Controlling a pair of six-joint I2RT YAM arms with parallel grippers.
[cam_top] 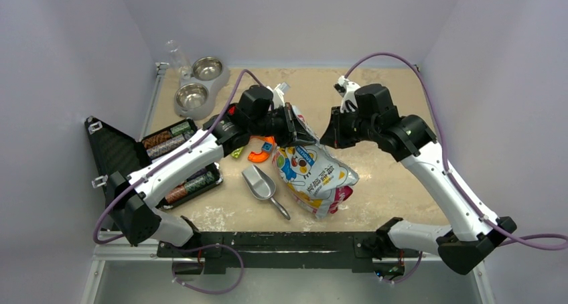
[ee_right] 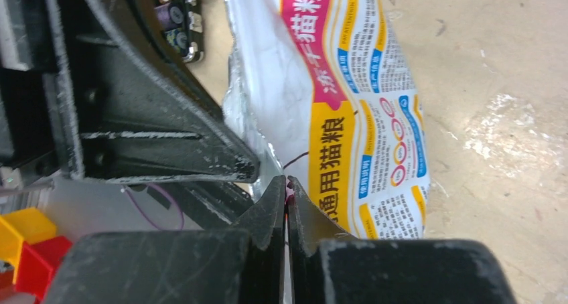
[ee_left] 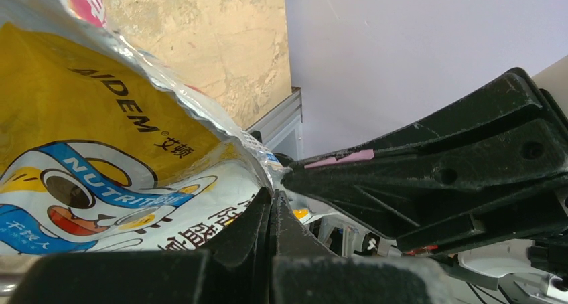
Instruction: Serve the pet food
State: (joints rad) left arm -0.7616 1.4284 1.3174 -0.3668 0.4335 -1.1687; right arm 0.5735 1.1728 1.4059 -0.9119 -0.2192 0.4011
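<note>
Top view, bag: the food bag point(cam_top: 315, 177) lies on the table point(cam_top: 395, 183), its top end lifted between the two arms.
Top view, grippers: the left gripper point(cam_top: 293, 125) is at the bag's top from the left. The right gripper point(cam_top: 331, 134) is at it from the right, and the two are close together.
Top view, serving things: a metal scoop point(cam_top: 261, 183) lies just left of the bag. A double bowl point(cam_top: 198, 87) stands well away, beyond the bag's far-left side.
Left wrist view, jaws: the left gripper point(ee_left: 271, 202) has its jaws pressed together on the bag's point(ee_left: 100, 130) foil edge. The right gripper's finger point(ee_left: 435, 177) is just beside them.
Right wrist view, jaws: the right gripper point(ee_right: 287, 189) is likewise clamped on the edge of the bag point(ee_right: 348, 103), with no gap showing.
Pet food: no pellets are visible, so it is judged to be inside the bag.
Step in hand: probably opening the bag, with both grippers pinching its top.
Next move: likely letting go of the two pinches, then closing the grippers again. This calls for firm grips, so the foil neither slips nor spills.
</note>
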